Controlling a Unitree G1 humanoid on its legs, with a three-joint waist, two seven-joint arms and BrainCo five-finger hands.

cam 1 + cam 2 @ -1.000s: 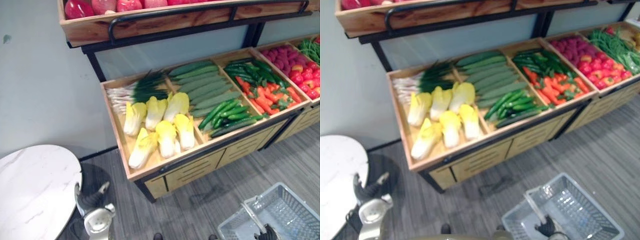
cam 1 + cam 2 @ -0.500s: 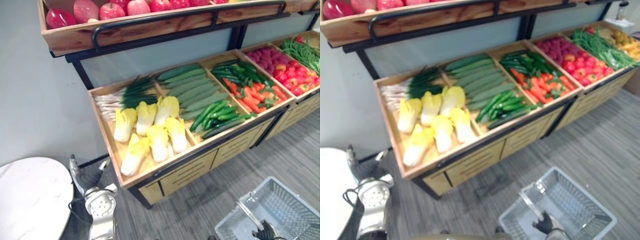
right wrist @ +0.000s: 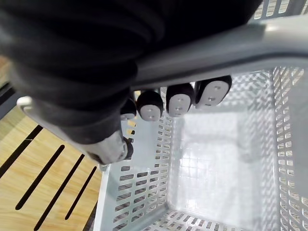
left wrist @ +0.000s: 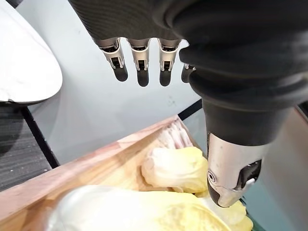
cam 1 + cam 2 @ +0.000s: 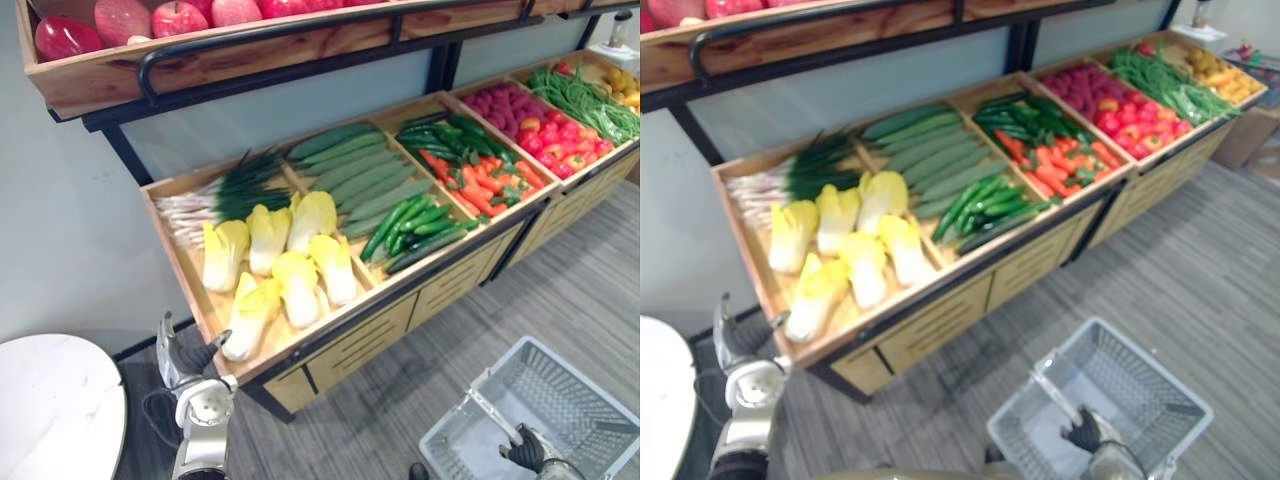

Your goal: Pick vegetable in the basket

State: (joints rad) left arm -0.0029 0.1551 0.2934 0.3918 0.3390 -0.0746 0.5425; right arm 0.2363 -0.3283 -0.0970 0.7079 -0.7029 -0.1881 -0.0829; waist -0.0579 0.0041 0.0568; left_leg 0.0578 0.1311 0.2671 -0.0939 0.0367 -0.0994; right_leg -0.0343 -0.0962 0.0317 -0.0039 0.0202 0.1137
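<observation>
The task seemed hardly started. The grey basket [image 5: 560, 395], lower right, was empty, with the right hand [image 5: 523, 450] closed round its handle [image 5: 490, 408]. The left hand [image 5: 190, 355], fingers straight, hovered lower left beside the yellow cabbages [image 5: 300, 285], all of them lying in their crate [image 5: 172, 260].

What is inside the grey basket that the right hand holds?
Nothing: the basket has a bare mesh floor. The right hand, curled round the handle, covers one strip of it.
</observation>
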